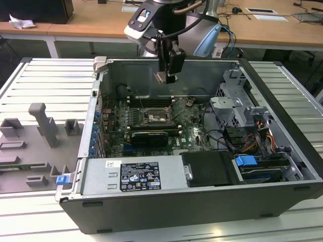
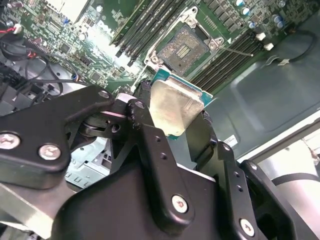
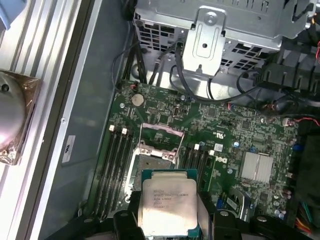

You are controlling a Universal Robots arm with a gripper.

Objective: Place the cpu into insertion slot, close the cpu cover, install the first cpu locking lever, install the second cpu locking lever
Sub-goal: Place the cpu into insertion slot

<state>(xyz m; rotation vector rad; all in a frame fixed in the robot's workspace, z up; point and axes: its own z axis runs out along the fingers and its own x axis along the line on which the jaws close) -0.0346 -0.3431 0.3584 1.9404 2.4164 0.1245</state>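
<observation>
My gripper (image 1: 165,74) hangs above the open computer case (image 1: 282,126), shut on the cpu (image 1: 160,76). In both wrist views the cpu (image 2: 176,102) (image 3: 167,202) is a flat square chip with a pale metal top, pinched at two opposite edges by the black fingers (image 2: 150,137). Below it and apart from it, the insertion slot (image 2: 184,47) (image 3: 150,167) (image 1: 154,118) lies bare on the green motherboard. The cpu cover (image 3: 160,135) is a metal frame swung up at one edge of the slot. A thin locking lever (image 2: 239,50) sticks out beside the slot.
Memory slots (image 3: 117,165) flank the socket. A long black card (image 1: 149,137) lies in front of it, with the power supply (image 1: 133,174) nearer still. A metal drive cage (image 1: 237,106) and cables fill the exterior view's right. A grey fixture plate (image 1: 35,136) sits outside the case.
</observation>
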